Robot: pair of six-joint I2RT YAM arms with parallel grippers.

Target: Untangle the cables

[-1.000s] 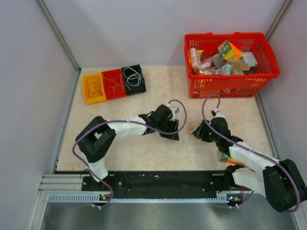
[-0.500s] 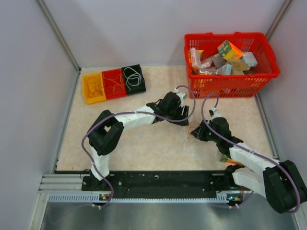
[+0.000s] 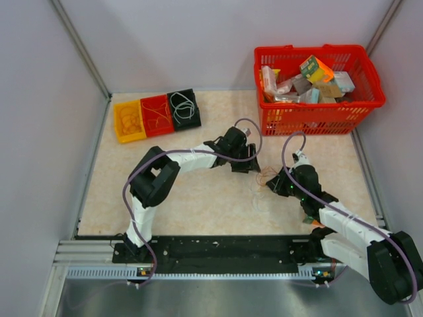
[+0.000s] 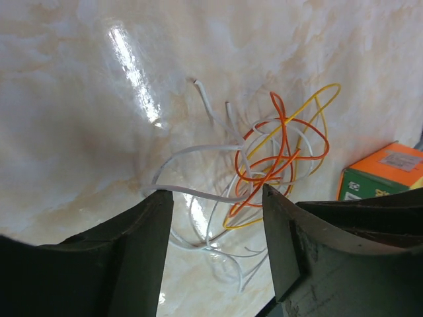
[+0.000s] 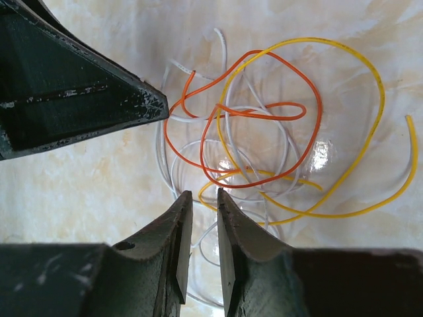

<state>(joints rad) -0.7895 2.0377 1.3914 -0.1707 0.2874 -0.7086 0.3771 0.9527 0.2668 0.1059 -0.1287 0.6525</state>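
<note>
Tangled cables (image 3: 267, 178) mid-right in the top view.
Your left gripper (image 4: 215, 198) gapes open over them; your right gripper (image 5: 203, 195) is nearly closed, grip unclear.

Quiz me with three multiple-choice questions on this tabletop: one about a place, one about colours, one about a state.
1. Where does the cable tangle lie?
A draped over an arm
B on the table between the left gripper and the right gripper
C off the table's edge

2. Which colours are in the tangle?
A white, orange, yellow
B blue, green
C black only

3. The left gripper is:
A shut on a cable
B out of view
C open, holding nothing

B: the top view shows it there.
A: both wrist views show those strands.
C: its fingers stand wide apart, gripping nothing.
</note>
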